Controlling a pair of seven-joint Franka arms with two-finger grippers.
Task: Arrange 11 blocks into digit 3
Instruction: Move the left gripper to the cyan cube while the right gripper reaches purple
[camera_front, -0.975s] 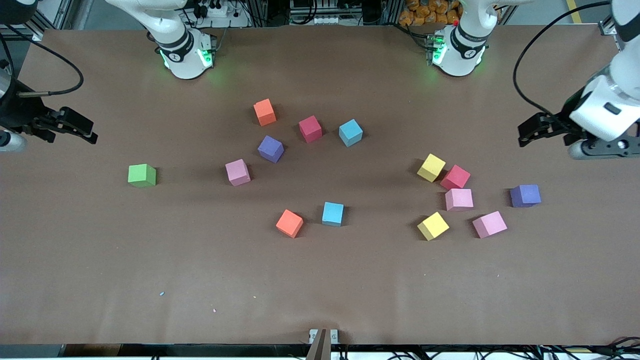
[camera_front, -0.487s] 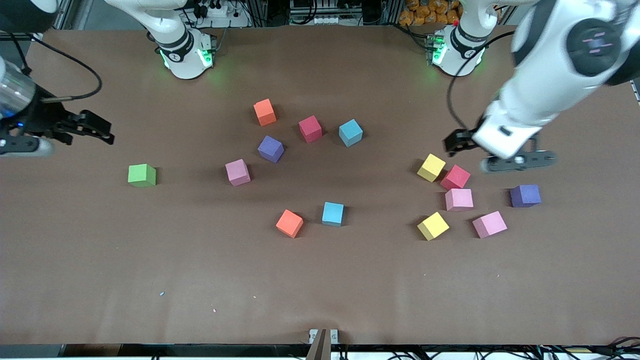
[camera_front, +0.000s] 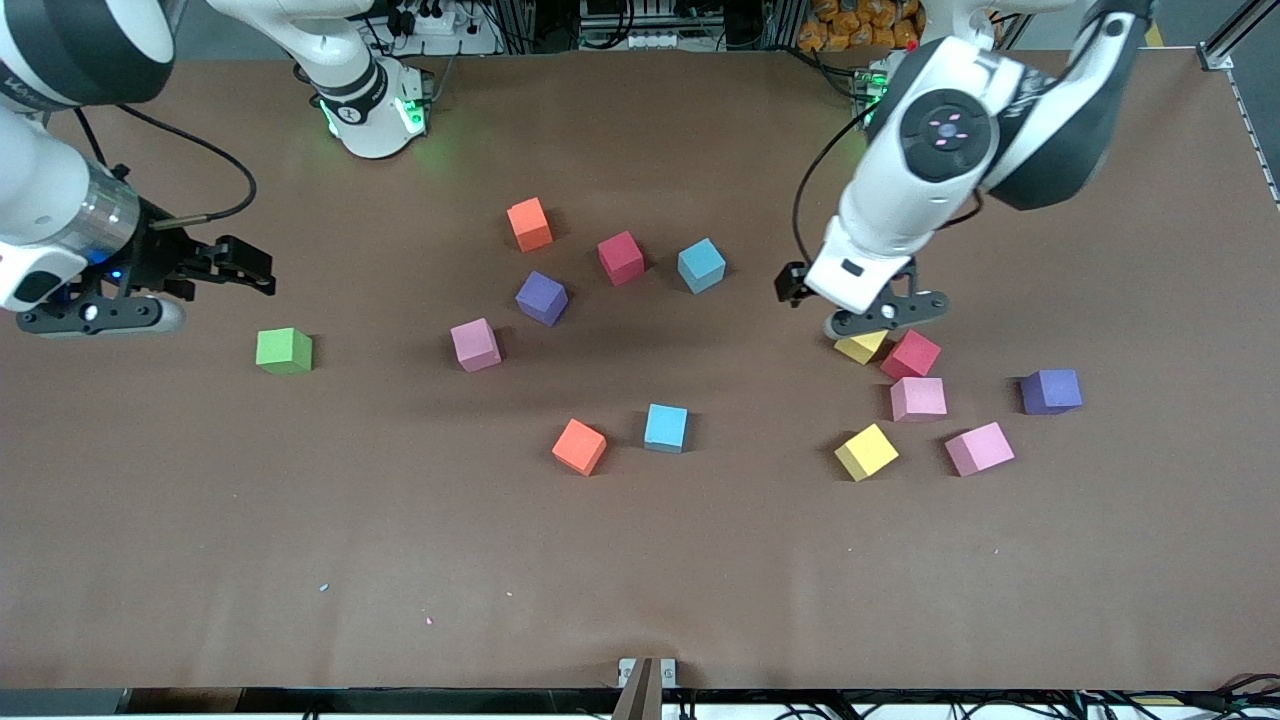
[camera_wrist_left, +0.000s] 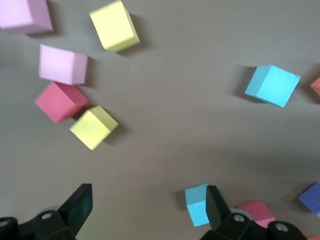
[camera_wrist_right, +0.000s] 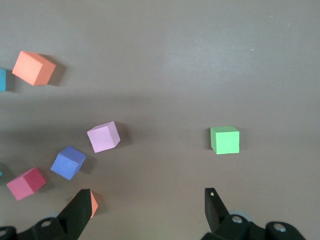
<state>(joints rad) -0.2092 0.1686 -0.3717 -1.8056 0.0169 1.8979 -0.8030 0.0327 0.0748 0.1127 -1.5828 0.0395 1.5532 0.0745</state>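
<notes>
Left gripper: up in the air over bare table just beside the yellow block nearest the arms' bases, fingers spread wide, nothing between them.
Right gripper: up in the air over bare table near the green cube, toward the right arm's end, fingers spread wide, nothing held.
Green cube: alone on the table, well apart from the other blocks.
Orange blocks: one farthest from the front camera of the middle group; the other nearest the camera, just beside a light blue block.
Red blocks: one between the upper orange block and the second light blue block; the other touching or almost touching the half-hidden yellow block.
Purple blocks: one near the middle red block, nearer the camera than it; a second apart from the rest, toward the left arm's end.
Pink blocks: one beside the middle purple block, nearer the camera; one just beside the red block of the cluster; one nearer the camera than that.
Second yellow block: nearer the camera than the cluster's pink block, beside the lowest pink one.
Table: brown surface, all blocks lying loose, scattered.
</notes>
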